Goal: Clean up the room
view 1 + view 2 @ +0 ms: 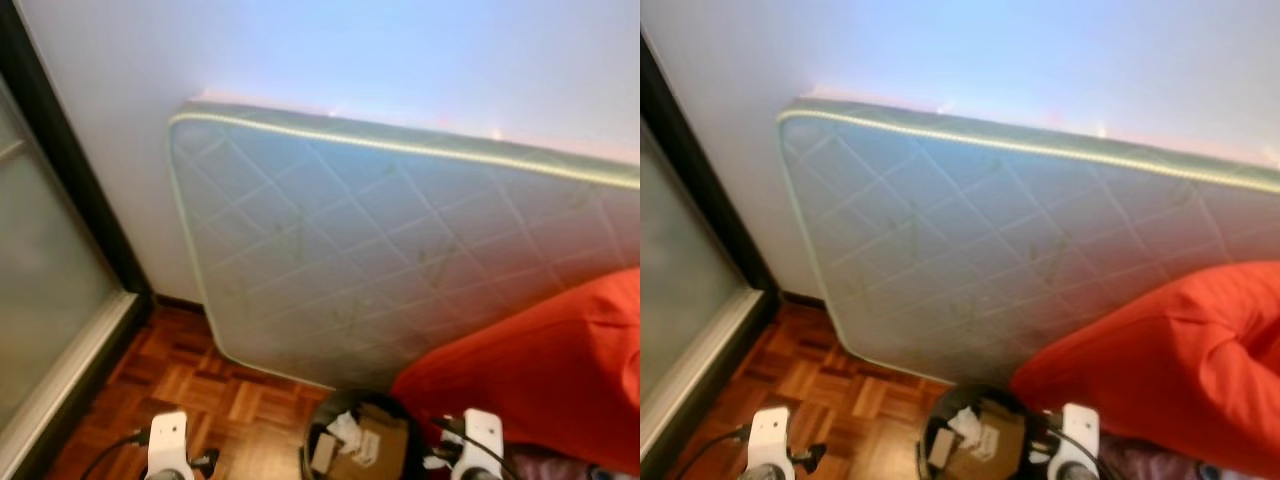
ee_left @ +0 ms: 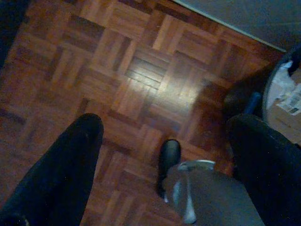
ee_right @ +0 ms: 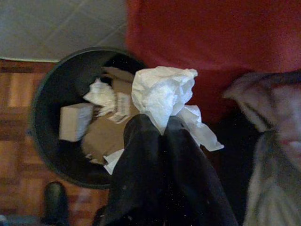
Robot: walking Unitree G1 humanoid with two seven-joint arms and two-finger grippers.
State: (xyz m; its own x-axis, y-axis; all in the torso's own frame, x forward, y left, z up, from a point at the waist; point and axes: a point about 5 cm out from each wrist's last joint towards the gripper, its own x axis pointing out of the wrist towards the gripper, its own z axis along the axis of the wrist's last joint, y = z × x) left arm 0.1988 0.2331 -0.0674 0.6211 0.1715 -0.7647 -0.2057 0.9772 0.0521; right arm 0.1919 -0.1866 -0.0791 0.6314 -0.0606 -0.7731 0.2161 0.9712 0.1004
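A black round waste bin (image 3: 75, 54) stands on the parquet and holds cardboard (image 3: 101, 136), a small box and crumpled paper. My right gripper (image 3: 160, 125) is shut on a crumpled white tissue (image 3: 162, 92), which hangs over the bin's edge on the side toward the red cushion. In the head views the bin (image 1: 318, 420) sits at the bottom centre between my two wrists. My left gripper (image 2: 164, 123) hangs open over bare parquet beside the bin, with nothing between its fingers (image 2: 70, 160).
A quilted mattress (image 1: 400, 250) leans on its side against the white wall just behind the bin. A large red cushion (image 1: 540, 360) lies to the right, touching the bin. A frosted sliding door (image 1: 40, 260) is on the left. Pinkish cloth (image 3: 273, 141) lies below the cushion.
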